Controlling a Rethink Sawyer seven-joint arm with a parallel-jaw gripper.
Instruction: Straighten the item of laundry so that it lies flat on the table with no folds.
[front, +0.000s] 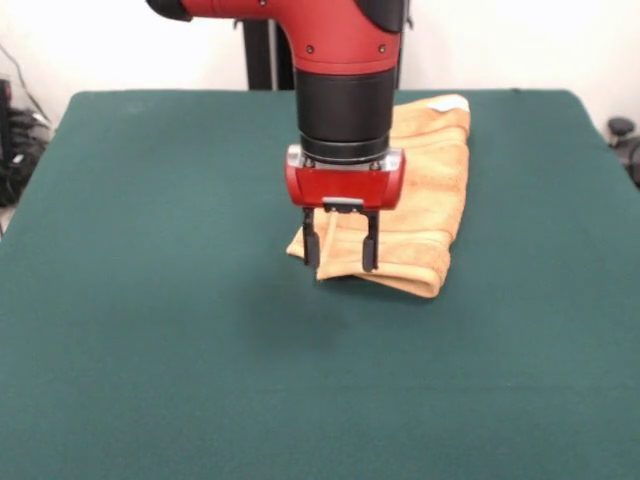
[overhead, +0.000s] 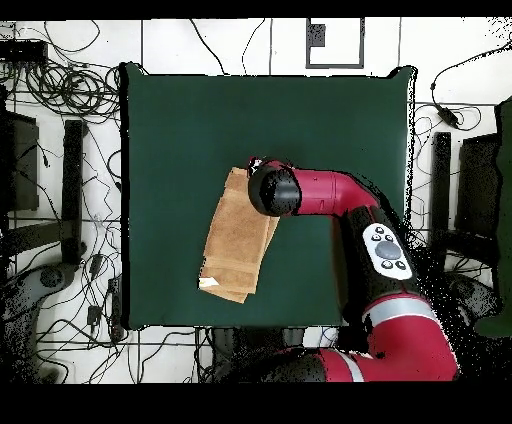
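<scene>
A white wall stands behind the pedestal, and cables lie about the floor on all sides of the dark green surface (front: 150, 350). The towel (front: 425, 200) is the landmark here: it lies folded into a long narrow strip toward the robot's edge of the surface, with a small white tag at its far corner in the front view. The tool (front: 340, 250) hangs at the towel's near corner, seen from the front. Its two dark fingers (front: 311, 248) stand apart with a clear gap between them, and they have hold of nothing; whether their tips touch the cloth cannot be told.

The step in hand looks to be taking up a corner for unfolding. To do it well, the fingers should close on the top layer alone at the towel's hem, then draw it sideways, away from the fold. Pinching both layers would only drag the whole strip.

No containers are to be seen.
</scene>
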